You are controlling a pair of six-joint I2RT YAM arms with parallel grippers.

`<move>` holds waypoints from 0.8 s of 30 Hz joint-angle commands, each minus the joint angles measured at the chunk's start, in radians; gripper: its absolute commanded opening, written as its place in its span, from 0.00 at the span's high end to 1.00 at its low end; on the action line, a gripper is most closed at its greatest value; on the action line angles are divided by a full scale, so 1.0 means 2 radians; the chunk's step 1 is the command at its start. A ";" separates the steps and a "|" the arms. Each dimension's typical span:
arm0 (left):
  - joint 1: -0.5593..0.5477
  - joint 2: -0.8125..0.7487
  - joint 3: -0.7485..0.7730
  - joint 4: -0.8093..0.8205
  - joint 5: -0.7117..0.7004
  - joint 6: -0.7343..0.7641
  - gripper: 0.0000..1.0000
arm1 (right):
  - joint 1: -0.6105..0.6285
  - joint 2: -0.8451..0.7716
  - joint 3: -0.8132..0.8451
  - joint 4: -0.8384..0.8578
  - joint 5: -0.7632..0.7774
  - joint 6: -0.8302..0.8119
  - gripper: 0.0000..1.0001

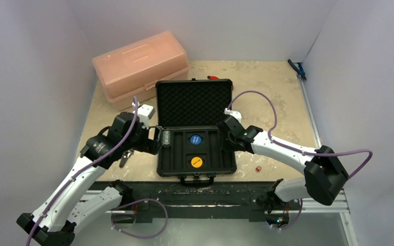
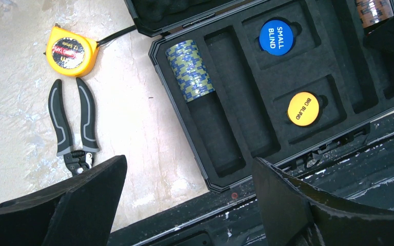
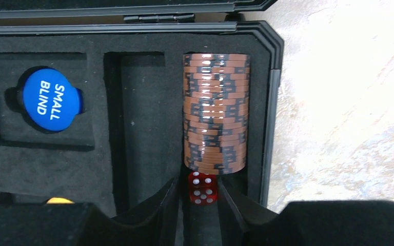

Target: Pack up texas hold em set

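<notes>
The black case (image 1: 196,169) lies open in the middle of the table (image 1: 282,110), between the two arms. Its foam lid (image 1: 194,102) stands up at the far side. In the tray (image 2: 236,66) I count two chip stacks. The blue and yellow-green chip stack (image 2: 190,70) lies in the far end of the leftmost long slot, and the brown-red chip stack (image 3: 215,113) in the far end of the rightmost one. There are two discs in the middle pockets: the blue disc (image 2: 276,37) farther, the yellow disc (image 2: 303,108) nearer.

There are two dice. One red die (image 3: 202,188) sits in the right slot, just beside the brown-red stack, between the fingers of the right gripper (image 3: 200,200). The fingers stand close on both sides, but I cannot tell if they press it. The second die (image 1: 258,168) lies on the table, right of the case.

The left gripper (image 2: 189,164) hangs over the near left corner of the case, its fingers wide apart and holding nothing.

The pink box (image 1: 141,64) stands closed at the far left. One tape measure (image 2: 72,51) and one pair of pliers (image 2: 72,128) lie left of the case.
</notes>
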 commanded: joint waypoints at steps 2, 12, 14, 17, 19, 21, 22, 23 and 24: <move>0.004 -0.004 0.002 0.009 0.001 0.010 0.09 | 0.009 0.011 0.006 0.010 -0.003 0.009 0.57; 0.004 -0.005 0.002 0.009 0.001 0.010 0.09 | 0.010 0.005 0.005 0.013 -0.010 0.008 0.53; 0.004 -0.005 0.002 0.009 0.001 0.010 0.09 | 0.011 0.002 0.008 0.012 -0.012 0.007 0.53; 0.004 -0.006 0.002 0.009 0.001 0.010 0.09 | 0.014 -0.008 0.013 0.007 -0.012 0.006 0.53; 0.004 -0.005 0.002 0.009 0.001 0.010 0.09 | 0.015 -0.014 0.019 0.001 -0.011 0.005 0.53; 0.004 -0.006 0.002 0.009 0.001 0.011 0.09 | 0.017 -0.019 0.024 -0.007 -0.009 0.005 0.53; 0.004 -0.006 0.002 0.009 0.001 0.011 0.09 | 0.018 -0.022 0.027 -0.011 -0.008 0.005 0.53; 0.004 -0.006 0.002 0.009 0.001 0.010 0.09 | 0.018 -0.025 0.029 -0.017 -0.007 0.005 0.47; 0.004 -0.006 0.002 0.009 0.001 0.010 0.09 | 0.019 -0.029 0.032 -0.022 -0.006 0.006 0.42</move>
